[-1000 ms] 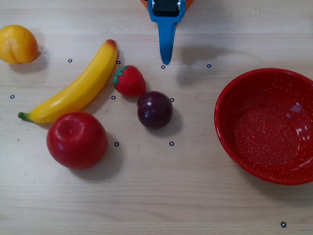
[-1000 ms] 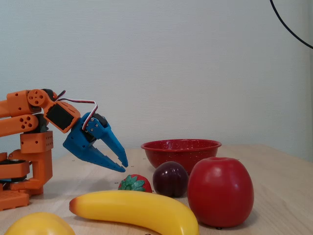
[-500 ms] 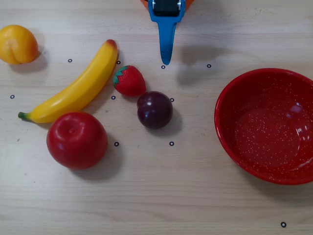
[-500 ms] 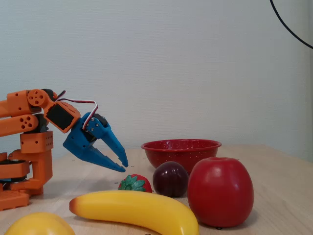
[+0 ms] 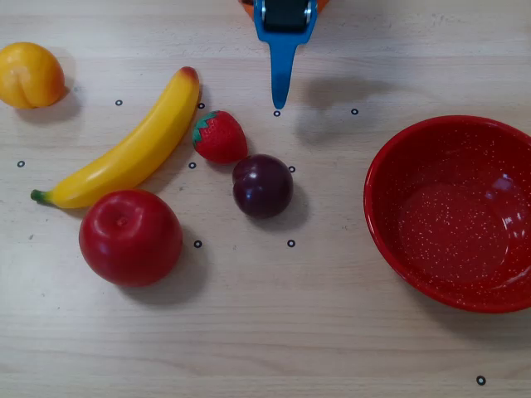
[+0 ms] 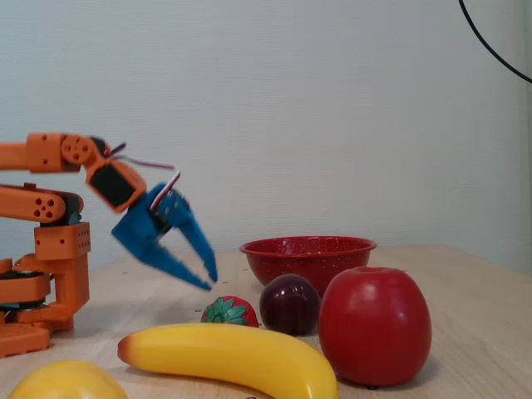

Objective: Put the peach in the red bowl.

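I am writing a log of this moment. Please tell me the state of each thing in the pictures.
gripper: open, empty, above the table
peach: on the table, untouched
red bowl: upright, empty
banana: lying on the table
strawberry: lying beside the banana
plum: on the table
apple: upright on the table

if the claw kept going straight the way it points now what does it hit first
Probably the plum, or the strawberry just beside that line. The claw points down and forward toward them, not toward the peach; depth is unclear.
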Controlling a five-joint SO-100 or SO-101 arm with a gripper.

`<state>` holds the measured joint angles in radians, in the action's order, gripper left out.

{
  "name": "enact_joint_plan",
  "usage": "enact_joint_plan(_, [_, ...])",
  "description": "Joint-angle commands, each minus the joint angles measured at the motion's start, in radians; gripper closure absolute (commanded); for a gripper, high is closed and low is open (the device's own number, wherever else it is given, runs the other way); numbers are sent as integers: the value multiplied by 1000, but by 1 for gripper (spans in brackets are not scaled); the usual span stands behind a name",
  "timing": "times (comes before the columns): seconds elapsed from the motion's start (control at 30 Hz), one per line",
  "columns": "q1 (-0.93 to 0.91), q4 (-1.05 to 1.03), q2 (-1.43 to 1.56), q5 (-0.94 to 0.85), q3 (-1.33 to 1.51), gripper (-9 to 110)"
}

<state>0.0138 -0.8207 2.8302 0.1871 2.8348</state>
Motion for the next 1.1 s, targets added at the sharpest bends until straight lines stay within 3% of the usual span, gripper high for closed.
enact_joint_plan(0.0, [29, 34, -74, 54, -158, 101])
enact_joint_plan(0.57, [298, -275, -653, 202, -925, 101])
enact_joint_plan(1.07, [710, -687, -1161, 423, -1605, 101])
